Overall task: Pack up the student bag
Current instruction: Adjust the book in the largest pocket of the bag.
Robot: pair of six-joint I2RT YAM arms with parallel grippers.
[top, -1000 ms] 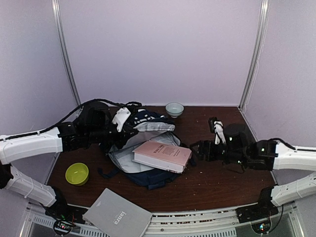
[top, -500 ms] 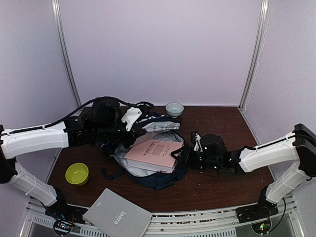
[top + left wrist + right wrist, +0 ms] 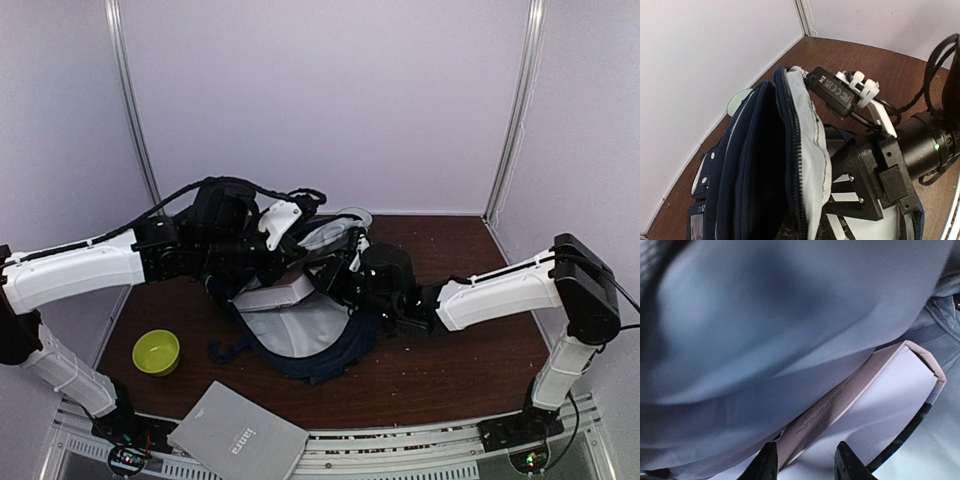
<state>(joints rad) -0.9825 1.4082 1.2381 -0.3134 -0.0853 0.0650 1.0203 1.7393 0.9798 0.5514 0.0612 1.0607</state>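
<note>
Book (image 3: 272, 296) pushed into student bag (image 3: 312, 346), right jaws clamping it

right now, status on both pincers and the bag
Left pincer shut on student bag rim, mouth held open. Right pincer against pink book, partway into the mouth, grip unclear. No blocker seen.

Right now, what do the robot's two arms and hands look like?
Both the left arm and right arm have white shell segments with black joints and wrists. A black cable loops over the left arm, which carries a white bracket. The right hand has slim black fingers.
</note>
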